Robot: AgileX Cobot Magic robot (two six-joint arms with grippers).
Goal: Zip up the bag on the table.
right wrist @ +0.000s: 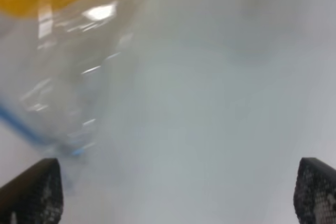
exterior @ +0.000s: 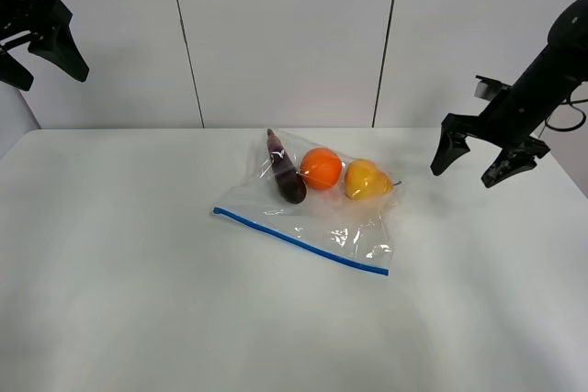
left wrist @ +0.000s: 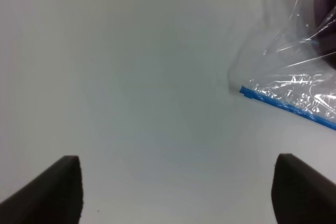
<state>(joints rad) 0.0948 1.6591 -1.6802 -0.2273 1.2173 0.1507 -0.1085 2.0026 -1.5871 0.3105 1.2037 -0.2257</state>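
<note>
The clear bag (exterior: 312, 218) lies in the middle of the white table (exterior: 110, 282). Its blue zip strip (exterior: 299, 240) runs along the near edge. A dark purple eggplant (exterior: 287, 176), an orange (exterior: 322, 168) and a yellow fruit (exterior: 366, 179) show through it. My left gripper (exterior: 50, 72) is open and empty, high at the far left, well away from the bag. My right gripper (exterior: 462, 176) is open and empty, above the table just right of the bag. The left wrist view shows the strip's end (left wrist: 286, 106); the right wrist view shows the bag (right wrist: 68, 77), blurred.
A white panelled wall (exterior: 285, 34) stands behind the table's far edge. The table's right edge (exterior: 574, 181) lies close beyond my right arm. Bare tabletop lies between the open fingers in both wrist views (left wrist: 157, 103) (right wrist: 210, 129).
</note>
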